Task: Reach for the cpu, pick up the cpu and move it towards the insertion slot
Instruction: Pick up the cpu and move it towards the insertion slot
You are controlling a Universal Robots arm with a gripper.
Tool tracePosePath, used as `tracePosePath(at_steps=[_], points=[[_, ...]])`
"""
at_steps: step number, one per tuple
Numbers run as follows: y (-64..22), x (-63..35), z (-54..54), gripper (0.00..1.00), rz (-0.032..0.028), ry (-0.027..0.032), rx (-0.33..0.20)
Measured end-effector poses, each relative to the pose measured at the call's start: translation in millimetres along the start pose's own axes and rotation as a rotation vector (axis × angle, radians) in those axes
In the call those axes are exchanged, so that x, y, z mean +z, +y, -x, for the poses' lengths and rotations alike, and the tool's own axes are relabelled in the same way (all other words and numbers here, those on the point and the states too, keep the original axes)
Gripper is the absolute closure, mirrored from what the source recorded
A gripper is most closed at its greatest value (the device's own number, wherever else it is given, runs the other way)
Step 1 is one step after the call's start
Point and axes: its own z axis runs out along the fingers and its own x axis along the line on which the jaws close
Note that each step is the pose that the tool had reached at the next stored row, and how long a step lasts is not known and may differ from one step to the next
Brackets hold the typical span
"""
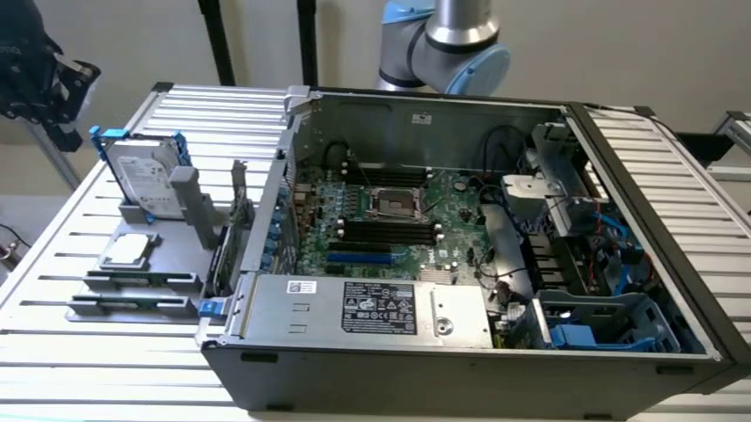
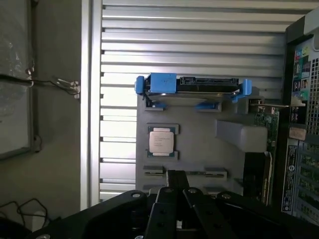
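Observation:
The cpu [image 1: 127, 251] [image 2: 162, 141], a small square chip with a silvery top, lies flat in a holder on the grey tray [image 1: 88, 249] at the exterior view's left, outside the computer case. The insertion slot [image 1: 393, 204], a metal-framed square socket with a dark centre, sits on the motherboard inside the open case. My gripper [image 2: 177, 175] hovers well above the tray with its black fingers drawn together and nothing between them. The cpu lies just ahead of the fingertips, well below them. The arm's black end piece [image 1: 41, 75] hangs at the exterior view's upper left.
An upright silver hard drive with blue rails [image 1: 147, 180] [image 2: 192, 87] stands on the tray beyond the cpu. A grey block [image 1: 193, 207] and an expansion card [image 2: 264, 119] stand on the tray, at its side nearest the case. The slatted metal table [image 1: 70, 352] carries everything.

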Motion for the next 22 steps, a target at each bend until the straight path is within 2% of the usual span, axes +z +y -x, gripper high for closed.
tracePosePath(at_steps=[2, 7, 8, 17, 18, 19, 20, 21, 22], points=[[0.0, 1.7, -3.1, 0.89, -0.0042, 0.0, 0.0], [2.6, 5.0, -5.3, 0.89, -0.0254, 0.0004, -0.002], [3.8, 5.3, -5.5, 0.89, -0.0269, 0.0005, -0.002], [6.9, 6.7, -10.9, 0.89, -0.0268, 0.0007, -0.003], [6.9, 6.8, -11.3, 0.88, -0.0268, 0.0006, -0.003], [6.9, 6.8, -11.4, 0.83, -0.0267, 0.0006, -0.003], [6.9, 6.8, -11.4, 0.83, -0.0267, 0.0006, -0.003], [7.0, 6.8, -11.5, 0.76, -0.0267, 0.0006, -0.003], [7.0, 6.8, -11.6, 0.76, -0.0267, 0.0006, -0.003]])
